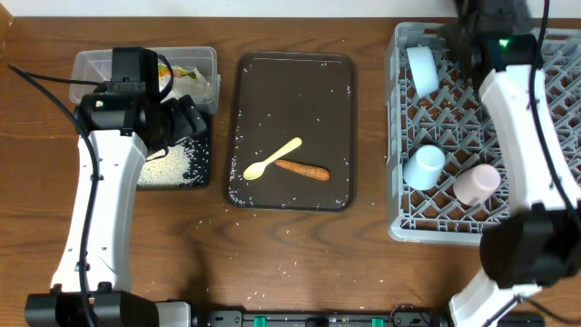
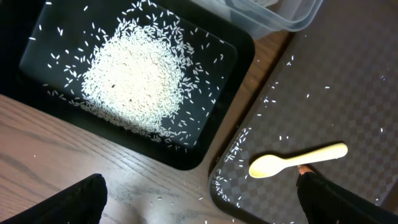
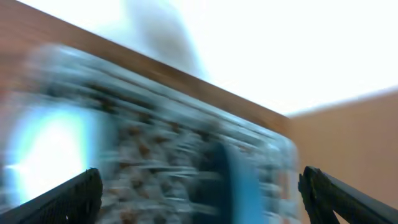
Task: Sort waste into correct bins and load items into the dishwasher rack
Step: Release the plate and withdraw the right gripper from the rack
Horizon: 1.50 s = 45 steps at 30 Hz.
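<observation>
The left gripper [image 2: 205,200], fingers spread wide and empty, hangs above the black tray [image 2: 239,53] heaped with rice [image 2: 134,81], beside the clear tub [image 2: 280,15]. The yellow spoon [image 2: 297,160] and carrot stick [image 1: 302,169] lie on the brown tray [image 1: 295,91]. The right gripper [image 3: 199,199], likewise spread, hovers over the rack [image 1: 399,136].

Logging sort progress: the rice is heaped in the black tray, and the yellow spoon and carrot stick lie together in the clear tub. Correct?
Not quite. The rice is heaped in the black tray, but the yellow spoon and carrot stick lie together on the dark brown serving tray, not in the clear tub. The overhead view shows it.
</observation>
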{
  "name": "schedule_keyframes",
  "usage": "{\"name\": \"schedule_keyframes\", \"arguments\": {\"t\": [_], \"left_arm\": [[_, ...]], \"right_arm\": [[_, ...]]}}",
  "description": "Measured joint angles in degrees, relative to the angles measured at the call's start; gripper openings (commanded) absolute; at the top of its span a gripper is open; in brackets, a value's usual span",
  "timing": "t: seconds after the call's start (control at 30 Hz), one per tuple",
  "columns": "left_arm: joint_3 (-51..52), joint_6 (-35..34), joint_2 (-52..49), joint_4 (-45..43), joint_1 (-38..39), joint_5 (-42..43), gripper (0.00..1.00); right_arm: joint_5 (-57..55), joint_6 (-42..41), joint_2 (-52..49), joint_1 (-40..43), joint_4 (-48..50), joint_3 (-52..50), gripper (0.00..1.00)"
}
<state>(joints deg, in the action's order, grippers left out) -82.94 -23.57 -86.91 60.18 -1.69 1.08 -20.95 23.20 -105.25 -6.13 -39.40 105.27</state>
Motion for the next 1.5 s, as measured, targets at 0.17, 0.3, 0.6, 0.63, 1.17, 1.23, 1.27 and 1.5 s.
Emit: {"name": "schedule_keyframes", "arguments": {"t": [0.17,0.3,0.6,0.63,1.17,1.23,1.27,1.5], "left_arm": [[0.0,0.0,0.0,0.0,0.02,0.0,1.0],[0.0,0.0,0.0,0.0,0.02,0.0,1.0],[0.0,0.0,0.0,0.0,0.02,0.0,1.0],[0.0,0.0,0.0,0.0,0.0,0.0,1.0],[0.0,-1.79,0.0,-1.57,0.0,0.13,1.0],[0.0,-2.84,0.0,-1.88,0.02,0.22,0.99],[0.0,-3.48,0.0,-2.23,0.02,0.22,0.95],[0.81,-15.26,-0.09,-3.23,2.14,3.41,0.93]], "right_arm": [[19.3,-5.35,2.75,-5.7,-6.25,0.09,0.88],[30.12,-8.02,0.52,-9.92,-8.7,0.07,0.83],[35.06,-10.99,-8.96,-21.16,-17.84,-0.02,0.82],[35.28,-10.88,-9.68,-22.03,-18.97,-0.04,0.81],[36.04,-16.55,-9.03,-12.59,-24.02,-0.13,0.99],[36.79,-17.59,-7.76,-8.81,-24.24,-0.04,0.99],[37.38,-18.08,-6.78,-6.69,-24.24,0.04,0.99],[41.2,-19.87,2.97,6.64,-24.35,1.95,0.99]]}}
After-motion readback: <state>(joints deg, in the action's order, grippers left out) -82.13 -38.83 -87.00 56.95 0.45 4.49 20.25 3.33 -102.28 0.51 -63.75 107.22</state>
